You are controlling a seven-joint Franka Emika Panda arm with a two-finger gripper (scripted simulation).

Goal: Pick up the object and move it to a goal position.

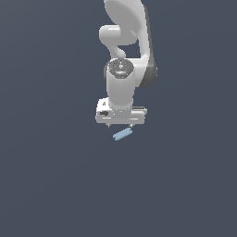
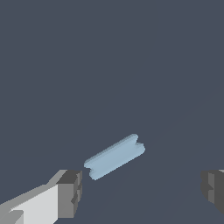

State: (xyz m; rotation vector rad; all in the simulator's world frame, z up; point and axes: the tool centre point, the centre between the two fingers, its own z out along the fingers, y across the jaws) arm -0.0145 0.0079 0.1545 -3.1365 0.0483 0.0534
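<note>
The light-blue bar (image 1: 122, 134) lies flat on the dark worktop (image 1: 51, 176), slanted rather than square to the arm, and nothing grips it, so the pick-up is not yet done. In the wrist view the bar (image 2: 114, 156) sits between the two fingers but off-centre: one end lies just beside one dark fingertip (image 2: 70, 192), perhaps almost touching it, though the angle makes that hard to judge, while the other fingertip (image 2: 214, 190) is well apart from the bar's far end. The jaws are spread wide, with the gripper (image 1: 120, 125) poised just over the bar in the exterior view, its fingertips seeming close to the surface. No goal marker shows in either view, so where the bar must go cannot be read here. By my judgement the task is at its early stage: the grasp, the lift and the carry are all left. The arm (image 1: 122, 78) reaches down from the top of the exterior view, wrist pointing straight down, hand held level above the worktop.
</note>
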